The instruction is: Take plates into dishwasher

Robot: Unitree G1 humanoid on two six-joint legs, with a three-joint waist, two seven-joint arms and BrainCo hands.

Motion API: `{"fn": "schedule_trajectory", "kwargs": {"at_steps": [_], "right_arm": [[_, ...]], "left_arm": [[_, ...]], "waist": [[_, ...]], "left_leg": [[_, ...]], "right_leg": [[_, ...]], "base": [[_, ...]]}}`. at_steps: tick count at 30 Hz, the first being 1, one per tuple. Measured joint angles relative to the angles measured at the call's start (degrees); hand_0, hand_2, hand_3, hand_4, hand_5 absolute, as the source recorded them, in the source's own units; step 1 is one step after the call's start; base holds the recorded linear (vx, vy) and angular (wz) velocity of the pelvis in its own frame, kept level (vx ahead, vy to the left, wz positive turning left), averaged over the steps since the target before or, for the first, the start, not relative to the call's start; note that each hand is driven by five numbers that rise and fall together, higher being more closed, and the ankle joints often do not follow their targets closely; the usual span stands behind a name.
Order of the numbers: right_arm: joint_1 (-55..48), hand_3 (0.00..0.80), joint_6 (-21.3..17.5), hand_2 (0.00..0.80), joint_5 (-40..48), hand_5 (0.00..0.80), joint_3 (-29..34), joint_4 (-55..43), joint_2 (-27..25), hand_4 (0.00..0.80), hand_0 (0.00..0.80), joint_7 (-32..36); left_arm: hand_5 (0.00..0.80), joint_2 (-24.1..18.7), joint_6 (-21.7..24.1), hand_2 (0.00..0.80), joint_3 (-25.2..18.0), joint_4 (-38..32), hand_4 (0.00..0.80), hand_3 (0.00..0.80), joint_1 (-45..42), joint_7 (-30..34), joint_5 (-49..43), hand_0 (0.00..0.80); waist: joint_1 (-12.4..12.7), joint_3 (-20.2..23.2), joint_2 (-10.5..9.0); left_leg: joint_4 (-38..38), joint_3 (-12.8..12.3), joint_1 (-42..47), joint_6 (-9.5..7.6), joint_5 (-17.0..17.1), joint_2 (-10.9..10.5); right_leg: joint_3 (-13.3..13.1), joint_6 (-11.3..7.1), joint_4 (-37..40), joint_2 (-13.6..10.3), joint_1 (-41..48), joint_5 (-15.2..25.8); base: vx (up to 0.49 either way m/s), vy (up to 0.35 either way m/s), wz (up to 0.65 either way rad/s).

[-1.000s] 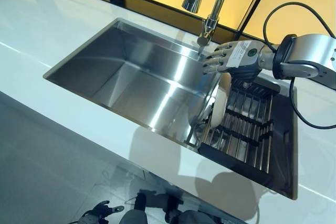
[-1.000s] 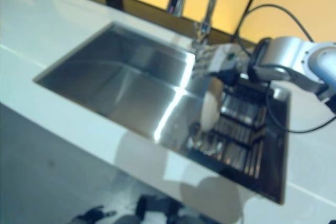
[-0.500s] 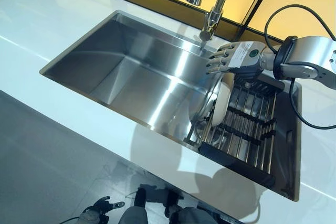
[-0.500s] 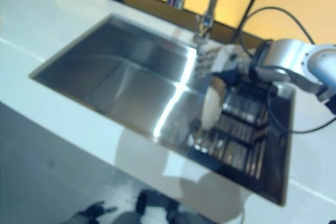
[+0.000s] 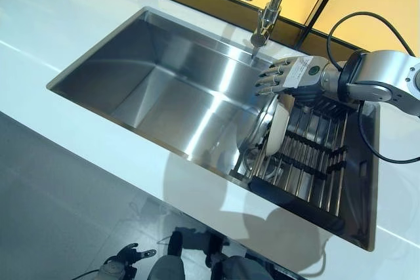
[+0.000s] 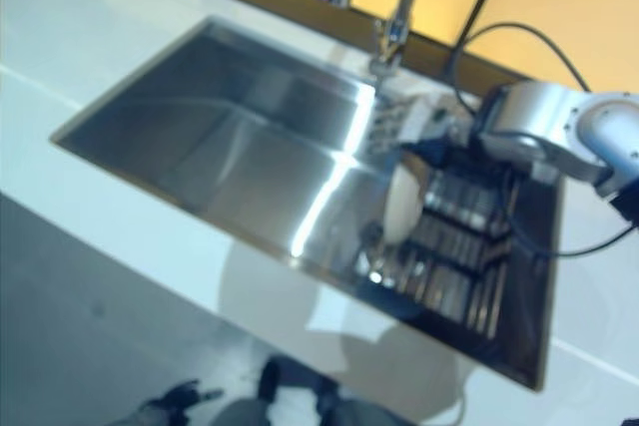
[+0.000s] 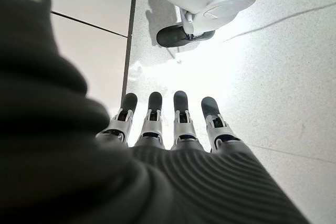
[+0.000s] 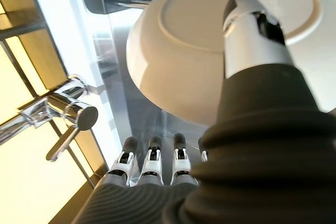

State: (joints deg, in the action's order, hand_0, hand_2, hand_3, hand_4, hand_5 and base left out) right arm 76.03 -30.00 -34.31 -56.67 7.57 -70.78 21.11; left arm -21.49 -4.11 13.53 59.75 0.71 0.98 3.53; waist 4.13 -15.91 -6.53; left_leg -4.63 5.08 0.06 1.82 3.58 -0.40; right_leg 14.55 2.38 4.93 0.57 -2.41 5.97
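From the head views, 1 white plate (image 5: 278,124) stands on edge at the sink-side end of the dark drying rack (image 5: 308,162), which sits in the right part of the steel sink (image 5: 164,83). The right hand (image 5: 289,75) hovers just above the plate's top rim, fingers straight and holding nothing, below the faucet (image 5: 266,4). Only its wrist view shows the plate's underside, with the thumb (image 8: 252,30) reaching across it. The left hand (image 7: 173,129) appears in the head views and in its own wrist view, fingers released, hanging over the floor (image 7: 283,77).
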Motion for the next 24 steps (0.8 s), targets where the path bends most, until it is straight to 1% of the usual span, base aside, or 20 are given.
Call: {"fn": "schedule_trajectory", "kwargs": {"at_steps": [17, 24], "right_arm": [[0.01, 0.0, 1.06, 0.0, 0.0, 0.0, 0.0, 0.02, 0.58, 0.0, 0.0, -0.04], [0.0, 0.0, 1.06, 0.0, 0.0, 0.0, 0.0, 0.02, 0.57, 0.0, 0.0, 0.66]], "left_arm": [[0.0, -0.06, 0.0, 0.0, 0.0, -0.09, 0.0, 0.0, 0.88, -0.05, 0.02, 0.0], [0.0, -0.37, 0.0, 0.0, -0.01, -0.18, 0.0, 0.0, 1.51, -0.07, 0.02, 0.0]], "waist": [[0.18, -0.32, -0.12], [0.14, -1.34, -0.27]], "left_leg": [[0.17, -0.02, -1.22, 0.23, 0.23, 0.13], [0.17, -0.02, -1.58, 0.41, 0.58, 0.26]], "right_leg": [[0.48, 0.0, 0.01, 0.09, -0.86, 0.0], [0.91, 0.0, 0.0, 0.17, -1.02, 0.01]], "base": [[-0.002, 0.0, 0.02], [0.0, 0.003, 0.02]]}}
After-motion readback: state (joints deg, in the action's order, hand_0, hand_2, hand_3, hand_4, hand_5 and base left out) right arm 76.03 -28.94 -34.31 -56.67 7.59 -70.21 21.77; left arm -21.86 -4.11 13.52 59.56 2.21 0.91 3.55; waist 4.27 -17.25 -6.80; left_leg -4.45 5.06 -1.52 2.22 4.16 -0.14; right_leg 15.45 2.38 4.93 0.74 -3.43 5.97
